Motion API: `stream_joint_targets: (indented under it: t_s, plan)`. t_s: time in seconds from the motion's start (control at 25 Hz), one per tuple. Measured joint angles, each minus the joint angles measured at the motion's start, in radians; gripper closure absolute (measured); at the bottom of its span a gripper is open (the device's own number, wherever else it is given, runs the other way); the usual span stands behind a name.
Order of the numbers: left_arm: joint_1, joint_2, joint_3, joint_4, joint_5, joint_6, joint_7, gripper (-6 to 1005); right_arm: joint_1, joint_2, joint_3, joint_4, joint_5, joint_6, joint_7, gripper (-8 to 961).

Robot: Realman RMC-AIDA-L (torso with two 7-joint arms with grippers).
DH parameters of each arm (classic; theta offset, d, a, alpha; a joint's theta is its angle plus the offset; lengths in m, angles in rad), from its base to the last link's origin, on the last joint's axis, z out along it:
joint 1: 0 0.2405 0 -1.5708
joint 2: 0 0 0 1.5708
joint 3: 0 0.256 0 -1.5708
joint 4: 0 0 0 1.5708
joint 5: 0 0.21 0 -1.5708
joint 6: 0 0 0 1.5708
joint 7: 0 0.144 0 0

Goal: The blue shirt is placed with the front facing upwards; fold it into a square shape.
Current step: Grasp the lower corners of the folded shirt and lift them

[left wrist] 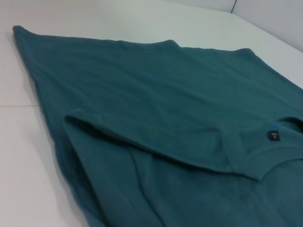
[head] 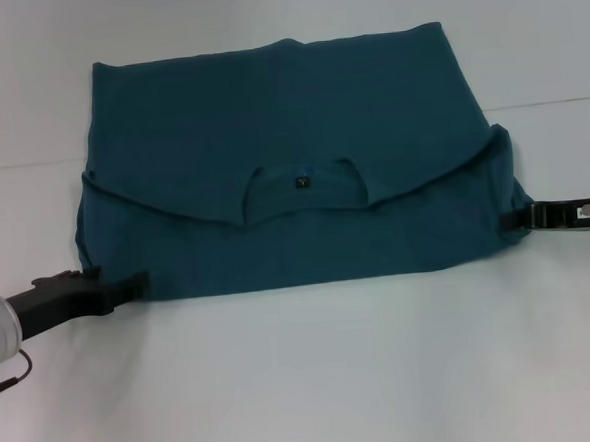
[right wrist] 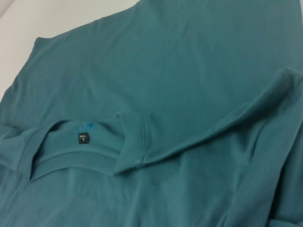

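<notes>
**op_remote:** Starting at the grippers. On my head cam the left gripper (head: 129, 286) is down at the near-left corner of the big dark teal-blue short-sleeved T-shirt (head: 291, 161), black tip right against the cloth edge. The jaws are part open, not pinching fabric. The right gripper (head: 510, 218) is at the near-right side, tip touching the shirt's edge where it bulges. There I can't tell how the jaws stand.

**benchrat:** Wrist cams no help?

**op_remote:** Nope, neither one shows its own fingers, just cloth. What they do give me: the right wrist cam shows the small black tag (right wrist: 83, 138) inside the round ribbed collar (right wrist: 128, 142) clearly, with pale marks on it, which is just a dark dot (head: 302, 180) on the head cam. The left wrist cam shows the folded layer's edge (left wrist: 142, 149) standing slightly off the layer below, with a shadow under it.

**benchrat:** And the layout?

**op_remote:** Only the head cam shows that. The shirt lies flat on the white table (head: 305, 381), mid-table, long axis running left to right. The collar end is folded toward me, collar opening facing the near edge, plain teal showing.
</notes>
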Motion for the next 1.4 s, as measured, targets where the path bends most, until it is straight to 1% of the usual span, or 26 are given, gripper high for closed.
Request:
stream_joint_targets:
  t_s: [0.44,0.6,0.8,1.24,1.4]
  plan:
    - [0.001,0.001,0.006,0.018,0.026,-0.005,-0.009,362,-0.011,0.003,0.001,0.000,0.019,-0.001,-0.017,947]
    - [0.002,0.001,0.006,0.019,0.027,-0.005,-0.009,587,-0.014,0.002,0.001,0.000,0.021,-0.001,-0.019,948]
    - [0.000,0.001,0.007,0.015,0.033,-0.016,-0.009,801,-0.015,0.001,0.001,0.000,0.022,-0.001,-0.019,947]
    - [-0.012,-0.002,0.007,0.016,0.052,-0.026,-0.017,1003,-0.020,0.001,0.001,0.000,0.022,-0.003,-0.020,946]
    - [-0.001,-0.002,0.004,0.037,0.052,-0.019,-0.031,1001,-0.020,-0.003,0.001,0.000,0.031,-0.003,-0.025,946]
